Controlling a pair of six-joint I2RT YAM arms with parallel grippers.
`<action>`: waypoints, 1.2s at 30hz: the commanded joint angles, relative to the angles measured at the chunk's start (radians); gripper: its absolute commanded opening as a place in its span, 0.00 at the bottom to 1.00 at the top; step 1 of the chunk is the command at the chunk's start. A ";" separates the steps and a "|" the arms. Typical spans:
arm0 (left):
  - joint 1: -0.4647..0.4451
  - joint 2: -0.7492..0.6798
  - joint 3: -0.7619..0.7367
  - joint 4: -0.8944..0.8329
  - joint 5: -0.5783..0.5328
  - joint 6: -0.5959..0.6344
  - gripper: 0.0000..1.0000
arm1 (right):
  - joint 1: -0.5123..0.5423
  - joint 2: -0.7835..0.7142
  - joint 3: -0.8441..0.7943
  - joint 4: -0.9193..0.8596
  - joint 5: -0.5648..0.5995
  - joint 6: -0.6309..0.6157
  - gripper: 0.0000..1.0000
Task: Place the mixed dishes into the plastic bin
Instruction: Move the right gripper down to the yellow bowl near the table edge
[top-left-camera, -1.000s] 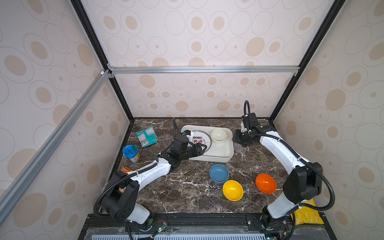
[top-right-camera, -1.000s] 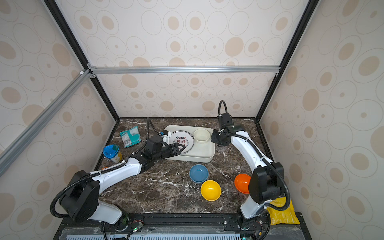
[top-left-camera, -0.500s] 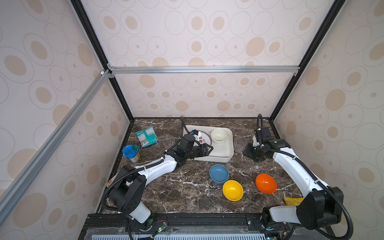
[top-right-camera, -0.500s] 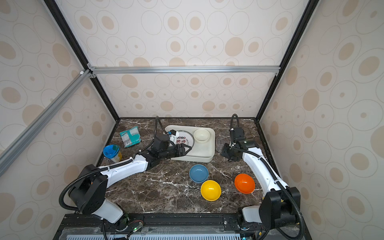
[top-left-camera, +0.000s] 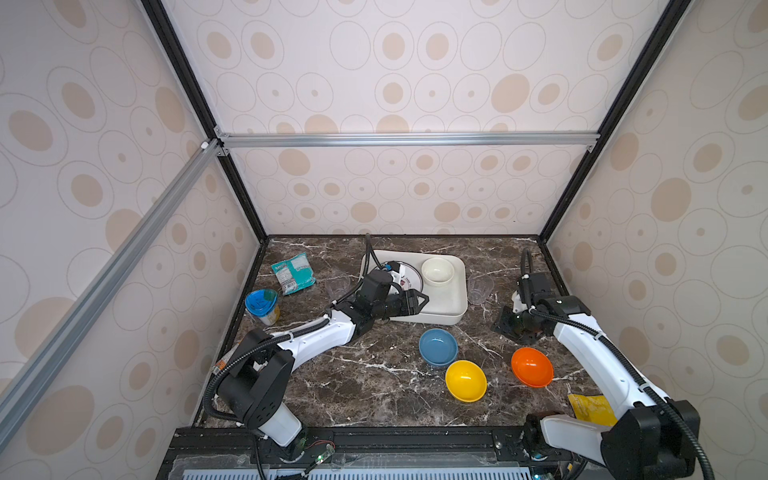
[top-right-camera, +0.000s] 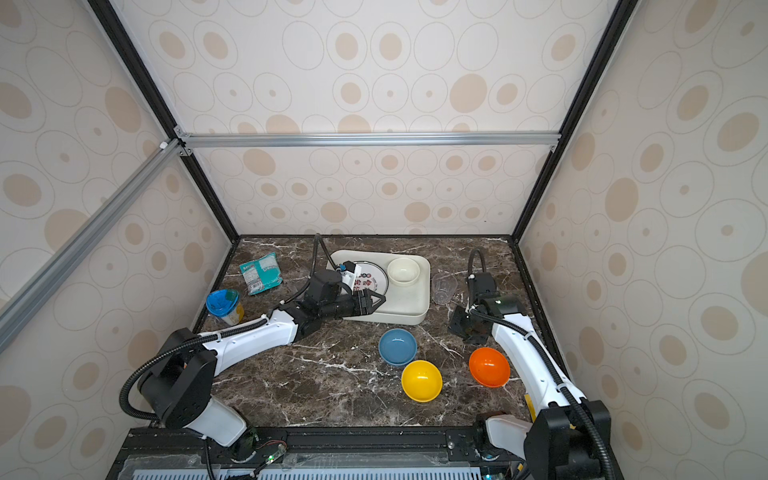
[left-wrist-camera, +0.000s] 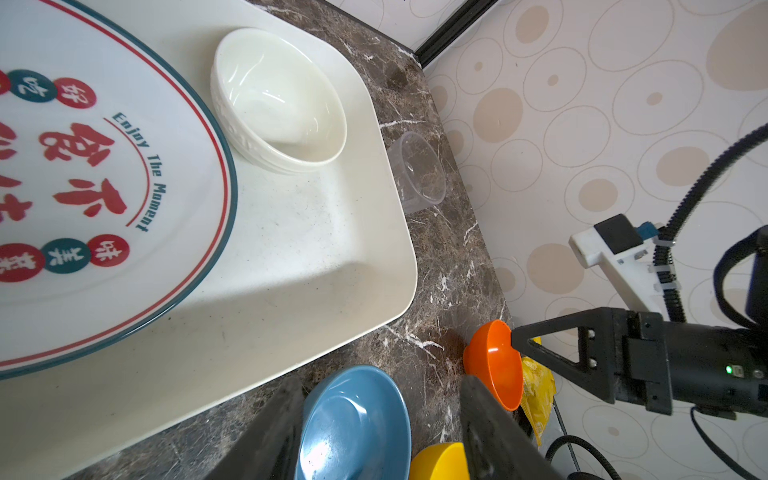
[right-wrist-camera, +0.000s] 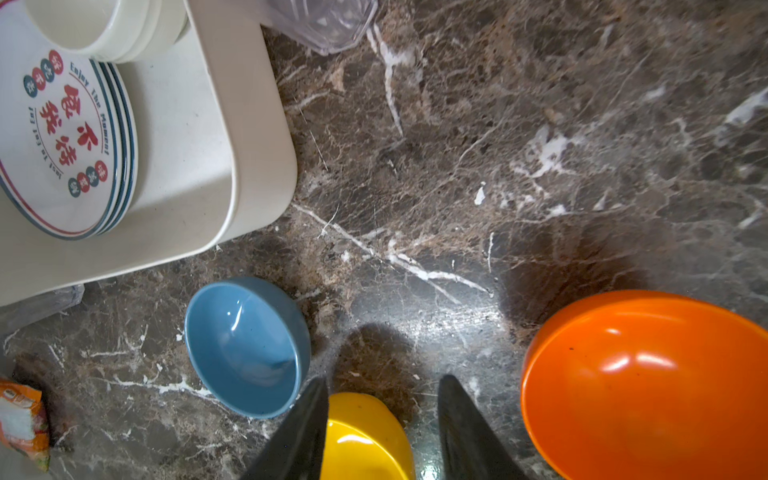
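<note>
Fingers (right-wrist-camera: 299, 436) of the right gripper (right-wrist-camera: 384, 432) stand parted and empty, well above the table behind the orange bowl (top-left-camera: 532, 367) and yellow bowl (top-left-camera: 465, 380), likely readying for a rim. The left gripper (top-left-camera: 422, 300), also spread and empty, hovers over the plastic bin (top-left-camera: 436, 318) by the counter's back edge, which holds plates (right-wrist-camera: 62, 137) and a cream bowl (top-left-camera: 437, 271).

The plate (left-wrist-camera: 183, 249) reads "Enjoy The Moment" beside red Chinese characters.
</note>
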 joint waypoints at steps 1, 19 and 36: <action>-0.008 0.005 0.021 -0.001 0.010 0.017 0.60 | 0.017 -0.051 -0.051 -0.033 -0.066 -0.020 0.46; -0.011 0.010 -0.004 0.015 0.018 0.009 0.60 | 0.212 -0.009 -0.261 0.054 -0.108 0.046 0.44; -0.009 0.017 -0.011 0.029 0.016 -0.002 0.60 | 0.237 0.028 -0.310 0.098 -0.067 0.028 0.23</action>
